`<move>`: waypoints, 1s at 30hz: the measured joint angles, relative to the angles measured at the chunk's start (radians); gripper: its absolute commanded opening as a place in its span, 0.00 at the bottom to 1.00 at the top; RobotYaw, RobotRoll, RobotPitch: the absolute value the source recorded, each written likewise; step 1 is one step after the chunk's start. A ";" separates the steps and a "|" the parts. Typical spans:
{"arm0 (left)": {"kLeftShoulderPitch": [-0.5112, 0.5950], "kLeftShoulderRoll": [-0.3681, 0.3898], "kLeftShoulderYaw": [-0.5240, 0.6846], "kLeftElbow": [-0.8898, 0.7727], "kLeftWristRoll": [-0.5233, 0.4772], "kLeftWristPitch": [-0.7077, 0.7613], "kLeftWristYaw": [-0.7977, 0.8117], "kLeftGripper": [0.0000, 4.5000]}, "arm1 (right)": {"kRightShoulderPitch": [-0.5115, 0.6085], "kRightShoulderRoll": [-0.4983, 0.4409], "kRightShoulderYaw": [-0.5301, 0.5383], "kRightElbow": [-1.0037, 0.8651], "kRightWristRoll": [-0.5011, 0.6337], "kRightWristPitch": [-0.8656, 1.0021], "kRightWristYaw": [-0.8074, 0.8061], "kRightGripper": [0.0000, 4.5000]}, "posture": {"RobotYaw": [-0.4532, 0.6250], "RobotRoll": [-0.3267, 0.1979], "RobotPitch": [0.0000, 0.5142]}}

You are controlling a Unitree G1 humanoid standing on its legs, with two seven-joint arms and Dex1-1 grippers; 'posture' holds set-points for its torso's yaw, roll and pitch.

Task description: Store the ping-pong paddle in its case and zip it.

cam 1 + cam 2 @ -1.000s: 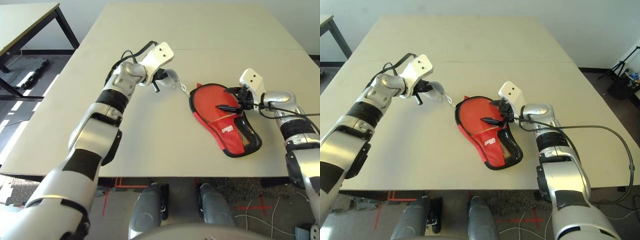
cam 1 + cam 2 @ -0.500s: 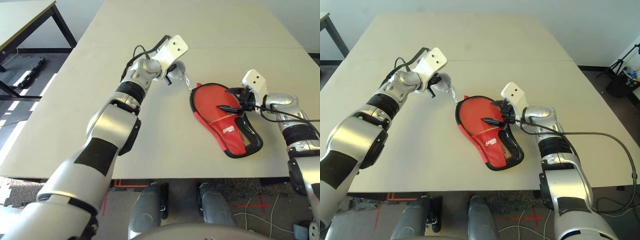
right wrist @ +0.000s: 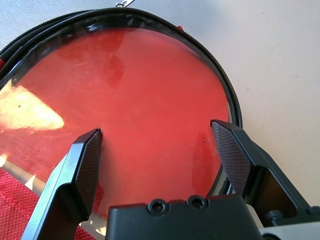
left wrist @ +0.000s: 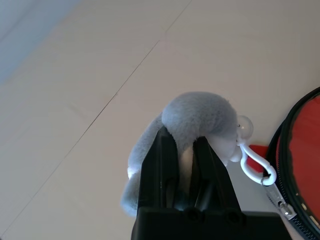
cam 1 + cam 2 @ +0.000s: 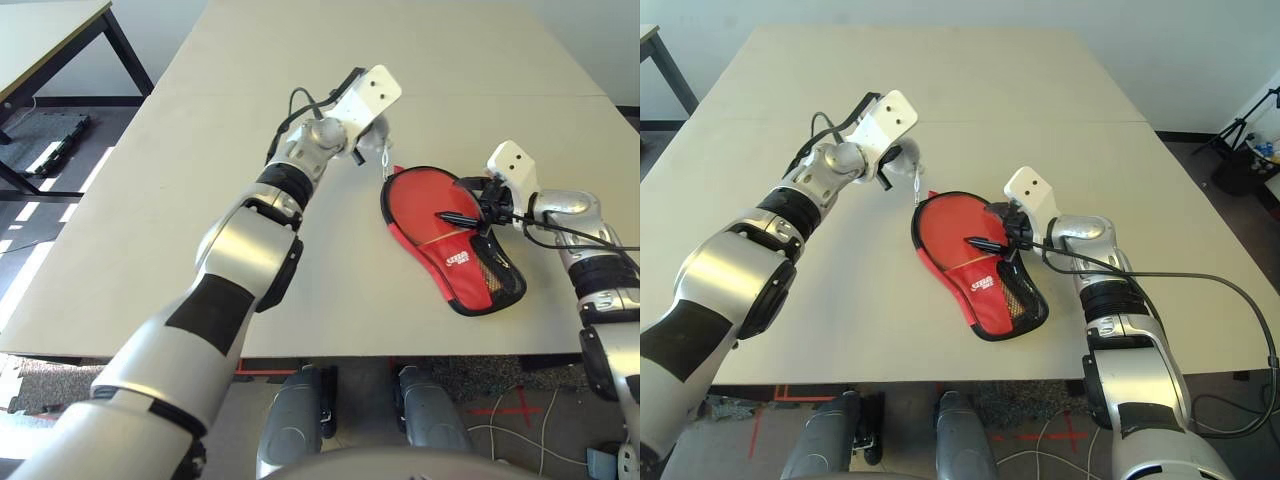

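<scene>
The case [image 5: 470,272] lies flat on the table, red with black zipper trim, a white logo and a mesh pocket. The ping-pong paddle's round red face [image 3: 150,85] shows through the clear window of its round end [image 5: 420,205]. My right gripper [image 3: 156,129] stands open just above that face, holding nothing; it comes in from the case's right side [image 5: 462,198]. My left gripper [image 4: 182,144] is shut on a grey fluffy toy [image 4: 200,112] by the case's far left rim [image 5: 378,132]. A white clip [image 4: 256,164] links the toy to the zipper pull [image 4: 276,194].
The tan table [image 5: 400,60] stretches far beyond the case, with a seam running across it. A second table [image 5: 50,30] on black legs stands off to the far left. Cables [image 5: 1160,270] run along my right forearm.
My left arm has swung right and farther away with the toy in its grip, ending close to the case's top rim. The right gripper and the case have stayed put.
</scene>
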State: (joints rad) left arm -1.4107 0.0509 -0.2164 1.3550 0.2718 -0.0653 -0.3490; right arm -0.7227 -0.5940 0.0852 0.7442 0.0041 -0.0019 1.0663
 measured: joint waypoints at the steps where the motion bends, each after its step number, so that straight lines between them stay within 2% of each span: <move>1: -0.003 -0.010 0.006 0.000 -0.002 0.000 -0.006 0.24 | 0.002 0.000 0.000 -0.001 0.000 0.000 -0.002 1.00 | 0.27 0.62 0.32; 6: -0.052 -0.085 0.056 -0.028 -0.044 -0.044 -0.038 0.62 | 0.008 0.004 -0.001 -0.002 0.001 0.001 -0.011 1.00 | 0.27 0.62 0.32; 11: -0.089 -0.084 0.082 -0.056 -0.060 -0.080 -0.052 0.98 | 0.013 0.016 -0.001 -0.009 0.004 0.001 -0.021 1.00 | 0.27 0.62 0.32; 22: -0.088 0.037 0.066 -0.056 -0.028 -0.081 -0.069 0.99 | 0.014 0.021 -0.001 -0.008 0.008 0.001 -0.028 1.00 | 0.29 0.62 0.31; 30: -0.012 0.216 -0.030 -0.058 0.091 -0.025 -0.023 0.99 | 0.009 0.030 -0.001 -0.001 0.010 0.001 -0.030 1.00 | 0.30 0.62 0.30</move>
State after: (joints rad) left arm -1.4231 0.2669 -0.2465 1.2967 0.3625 -0.0903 -0.3716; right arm -0.7133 -0.5641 0.0847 0.7431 0.0137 -0.0011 1.0358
